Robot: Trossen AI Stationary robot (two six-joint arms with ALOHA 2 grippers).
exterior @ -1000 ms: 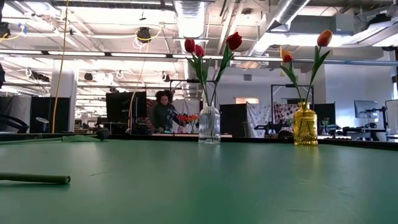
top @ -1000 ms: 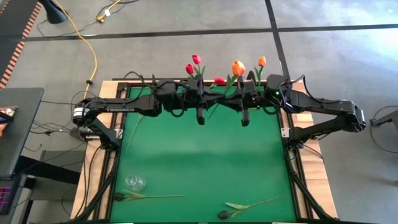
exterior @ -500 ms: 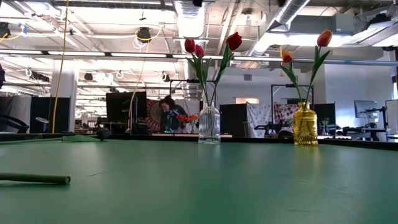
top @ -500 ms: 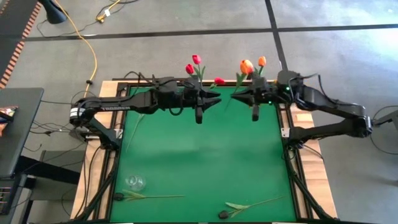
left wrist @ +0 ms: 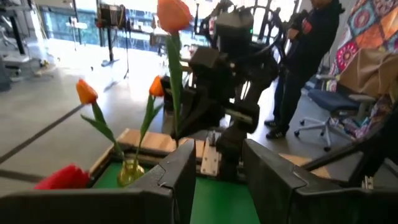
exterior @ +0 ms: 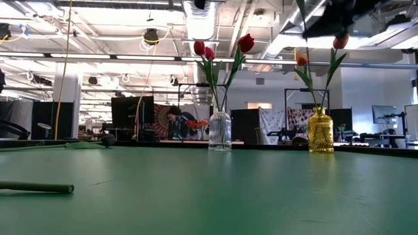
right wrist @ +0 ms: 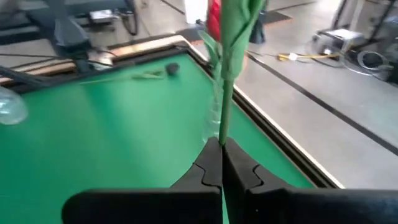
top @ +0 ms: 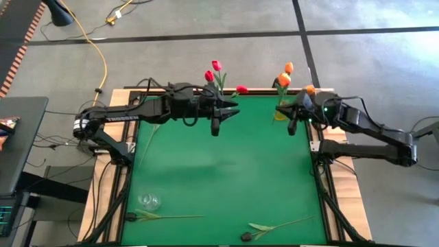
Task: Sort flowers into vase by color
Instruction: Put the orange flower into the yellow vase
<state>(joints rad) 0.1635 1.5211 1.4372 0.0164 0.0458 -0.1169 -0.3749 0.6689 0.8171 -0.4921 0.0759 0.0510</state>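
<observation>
An orange tulip (top: 283,80) is pinched by its green stem between the pressed-together fingers of the right gripper (right wrist: 221,163), held just above and beside the yellow vase (exterior: 321,130). That vase sits at the far right edge of the green table (top: 219,171) and carries two more orange tulips (exterior: 300,60).

Across from this gripper, along the same far edge, a clear ribbed vase (exterior: 219,130) holds three red tulips (exterior: 245,43). The left gripper (top: 217,124) hovers over the table just in front of that clear vase, and its fingers (left wrist: 184,174) stand spread apart with nothing between them.

Well away from both grippers, at the near edge of the table, two dark-headed tulips lie flat: one (top: 161,217) towards the left arm's side, the other (top: 274,228) nearer the middle. A small clear glass (top: 149,201) rests just beside the first of these.

Beyond the table, a person (exterior: 175,123) is in the room behind the clear vase, and another person (left wrist: 306,59) stands past the right arm.
</observation>
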